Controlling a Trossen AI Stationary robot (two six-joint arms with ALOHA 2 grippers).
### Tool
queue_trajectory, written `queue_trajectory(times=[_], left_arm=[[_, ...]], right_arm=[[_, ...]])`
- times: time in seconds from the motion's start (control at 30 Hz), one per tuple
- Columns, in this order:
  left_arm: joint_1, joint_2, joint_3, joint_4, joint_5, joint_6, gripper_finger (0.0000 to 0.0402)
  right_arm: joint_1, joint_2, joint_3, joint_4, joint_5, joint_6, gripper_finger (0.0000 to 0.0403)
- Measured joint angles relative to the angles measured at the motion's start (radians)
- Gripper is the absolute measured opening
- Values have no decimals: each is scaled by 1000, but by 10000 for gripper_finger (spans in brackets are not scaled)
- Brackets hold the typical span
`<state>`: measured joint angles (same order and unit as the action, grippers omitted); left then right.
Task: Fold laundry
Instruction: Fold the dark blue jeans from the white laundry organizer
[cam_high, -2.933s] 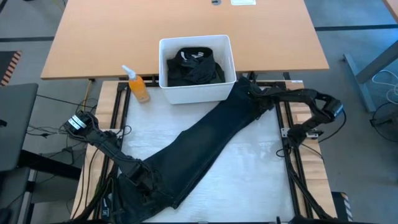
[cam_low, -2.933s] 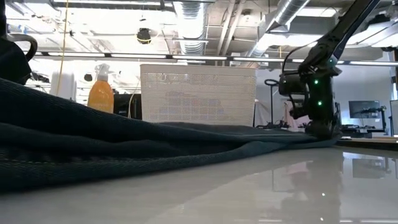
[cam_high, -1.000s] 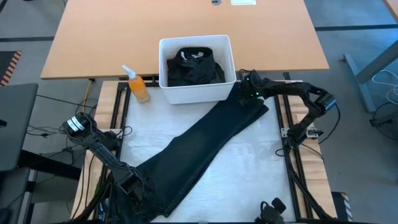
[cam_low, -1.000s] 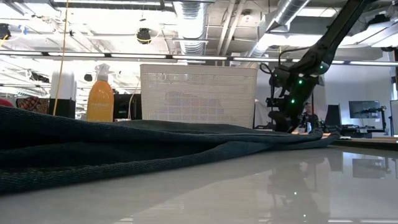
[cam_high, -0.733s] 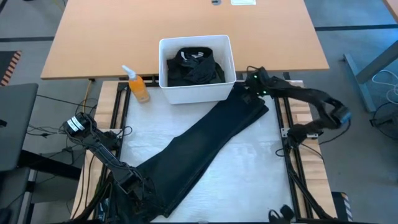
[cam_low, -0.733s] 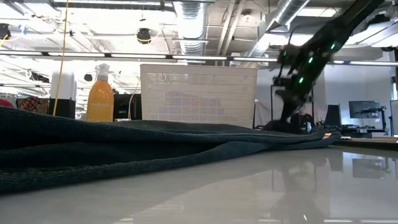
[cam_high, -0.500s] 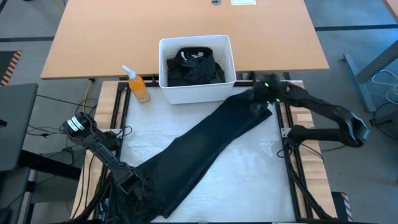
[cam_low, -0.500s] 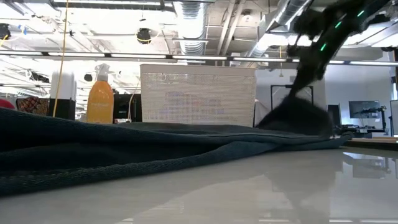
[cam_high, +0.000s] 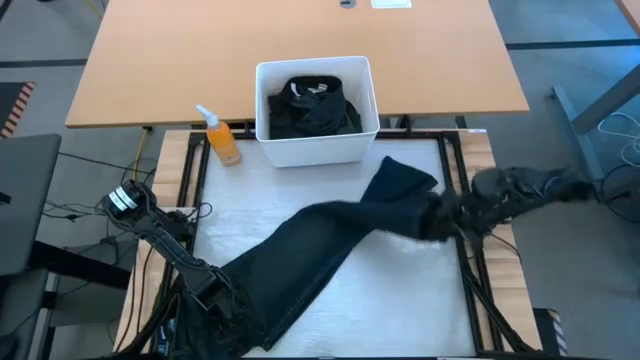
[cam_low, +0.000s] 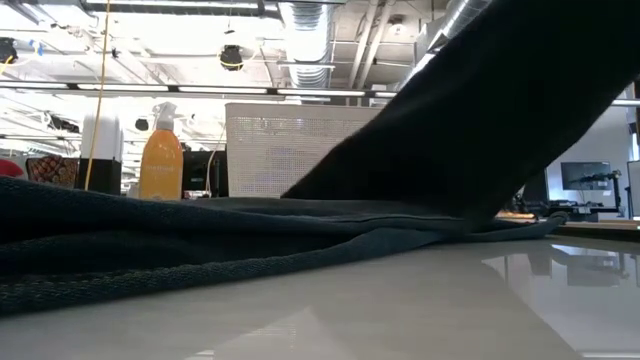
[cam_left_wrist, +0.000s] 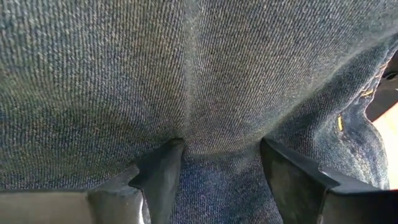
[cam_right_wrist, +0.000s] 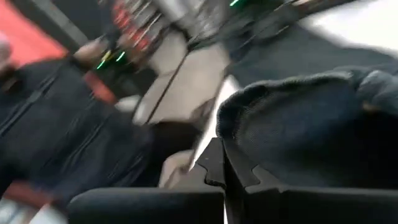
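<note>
We now lift the long dark charcoal cloth garment's far end, right gripper clamping it, left gripper pressing down on its near end.

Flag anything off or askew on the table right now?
Nothing spilled or damaged. The dark garment lies diagonally across the table, its far end lifted and doubled over by the right gripper; the left gripper pins the near end. The bin and spray bottle stand upright.
</note>
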<state>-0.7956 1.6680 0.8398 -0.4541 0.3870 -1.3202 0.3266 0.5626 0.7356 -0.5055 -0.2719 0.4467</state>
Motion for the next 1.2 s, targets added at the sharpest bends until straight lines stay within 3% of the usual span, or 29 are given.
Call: queue_trajectory(times=[0.23,0.33,0.47,0.67,0.87,1.03,1.13,1.2], left_arm=[[0,0,0,0,-7,-1,217],[0,0,0,0,1,-7,217],[1,0,0,0,21,14,217],[4,0,0,-3,32,48,217],[4,0,0,-3,32,40,217],[4,0,0,-3,30,25,217],[3,0,0,-3,24,25,217],[3,0,0,-4,23,26,217]], right_arm=[[485,177,-73,289,93,36,9],[614,287,-73,379,162,85,9],[704,384,-73,493,249,158,9],[779,404,-73,519,396,202,10],[748,390,-72,187,477,497,46],[705,393,-73,-183,422,855,93],[677,384,-73,-246,341,871,126],[652,367,-73,-252,329,800,146]])
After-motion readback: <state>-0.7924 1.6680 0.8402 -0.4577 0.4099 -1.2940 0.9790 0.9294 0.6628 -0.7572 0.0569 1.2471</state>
